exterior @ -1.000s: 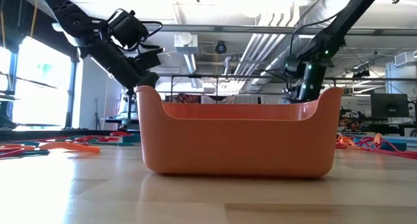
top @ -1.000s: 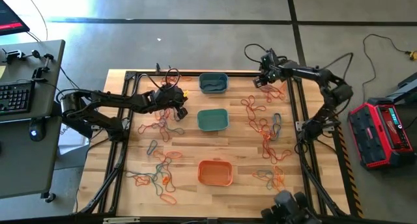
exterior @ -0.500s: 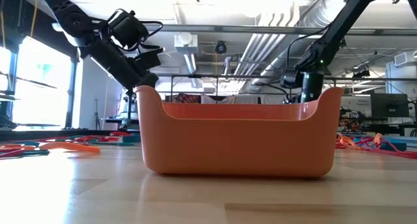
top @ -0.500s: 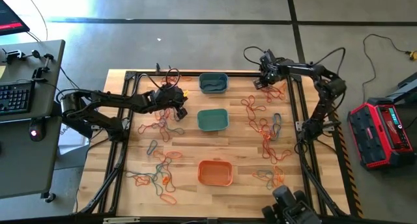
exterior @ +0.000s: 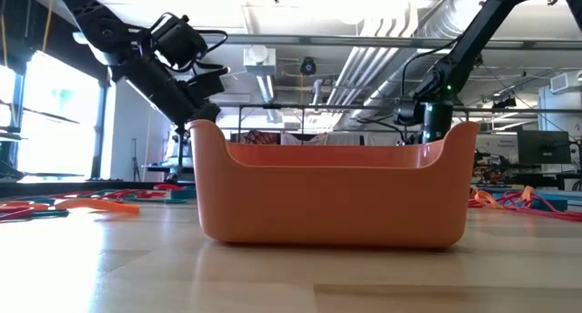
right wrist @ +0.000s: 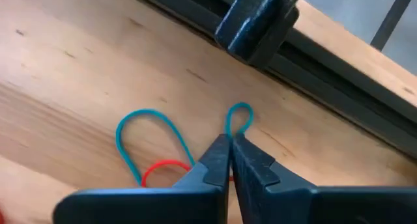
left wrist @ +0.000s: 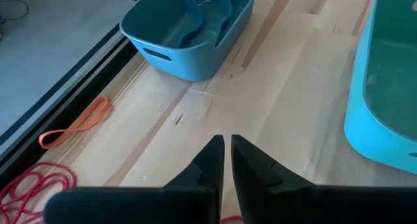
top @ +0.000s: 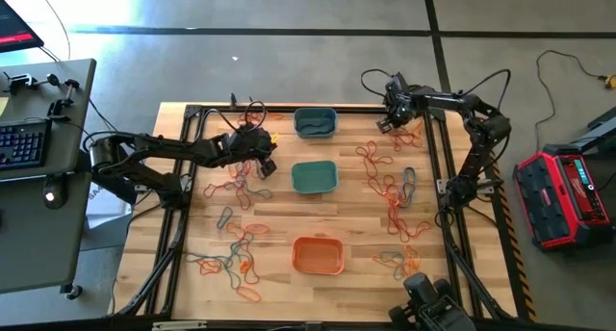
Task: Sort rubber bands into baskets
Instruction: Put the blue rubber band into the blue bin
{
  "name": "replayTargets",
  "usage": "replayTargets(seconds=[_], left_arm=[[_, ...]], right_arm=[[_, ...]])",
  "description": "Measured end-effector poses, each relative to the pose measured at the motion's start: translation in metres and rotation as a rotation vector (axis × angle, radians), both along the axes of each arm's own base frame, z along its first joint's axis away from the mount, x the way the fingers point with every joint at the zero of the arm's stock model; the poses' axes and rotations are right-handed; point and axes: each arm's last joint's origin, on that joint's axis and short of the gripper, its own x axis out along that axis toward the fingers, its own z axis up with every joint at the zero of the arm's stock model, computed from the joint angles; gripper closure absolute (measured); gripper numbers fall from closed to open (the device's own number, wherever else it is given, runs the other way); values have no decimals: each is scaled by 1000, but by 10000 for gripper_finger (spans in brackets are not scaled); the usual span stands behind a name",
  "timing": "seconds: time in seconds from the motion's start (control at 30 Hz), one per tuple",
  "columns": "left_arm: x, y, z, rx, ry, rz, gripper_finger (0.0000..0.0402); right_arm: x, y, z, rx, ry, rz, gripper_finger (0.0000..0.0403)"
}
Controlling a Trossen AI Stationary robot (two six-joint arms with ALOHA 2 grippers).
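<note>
Many orange, red and teal rubber bands [top: 390, 191] lie scattered on the wooden table. Three baskets stand in a row down its middle: grey-blue [top: 315, 122] farthest, teal-green [top: 314, 177], orange [top: 318, 255] nearest. My right gripper [right wrist: 229, 144] is down at the table's far right corner [top: 384, 122], shut on a teal rubber band [right wrist: 151, 120]. A red band [right wrist: 163, 167] lies beside it. My left gripper [left wrist: 227, 149] hovers shut left of the teal-green basket [left wrist: 391, 87], with nothing between its fingers. My right gripper pinches the teal band between its two fingertips, where the strands cross [right wrist: 229, 131]. The fingers come steeply from above. A small loop [right wrist: 240, 113] sticks out beyond them and a larger loop [right wrist: 146, 129] lies to one side, both flat on the wood.
A black frame rail [right wrist: 313, 48] and a dark clamp [right wrist: 257, 19] run close behind the right gripper. A blue band lies in the grey-blue basket [left wrist: 189, 28]. An orange band [left wrist: 75, 125] and a red tangle [left wrist: 26, 191] lie near the left gripper. More piles lie near left [top: 231, 259].
My right gripper has sunk a little toward the table at the far right corner. The left arm has kept still.
</note>
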Motion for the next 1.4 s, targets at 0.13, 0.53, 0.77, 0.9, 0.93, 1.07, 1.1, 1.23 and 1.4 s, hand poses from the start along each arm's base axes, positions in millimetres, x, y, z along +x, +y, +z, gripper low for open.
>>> replayTargets(seconds=[0.13,0.53,0.77,0.9,0.93,1.07,1.1,1.23,1.4], left_arm=[[0,0,0,0,1,0,383],[1,0,1,-3,-25,10,383],[1,0,2,-10,-38,12,383],[2,0,2,-22,-42,-4,383],[2,0,2,-22,-43,-5,383],[2,0,2,-19,-49,-6,383],[2,0,2,-19,-49,-6,383],[2,0,3,-17,-53,-6,383],[3,0,4,-10,-66,-7,383]], right_arm=[[4,3,15,-3,1,24,401],[30,35,74,-185,-74,161,402],[59,55,90,-343,-87,265,402],[77,66,92,-390,-129,323,402],[82,69,92,-395,-147,341,402],[101,81,92,-411,-219,414,402],[105,84,93,-424,-235,427,402],[121,93,100,-500,-318,469,402],[137,102,112,-618,-410,521,402]])
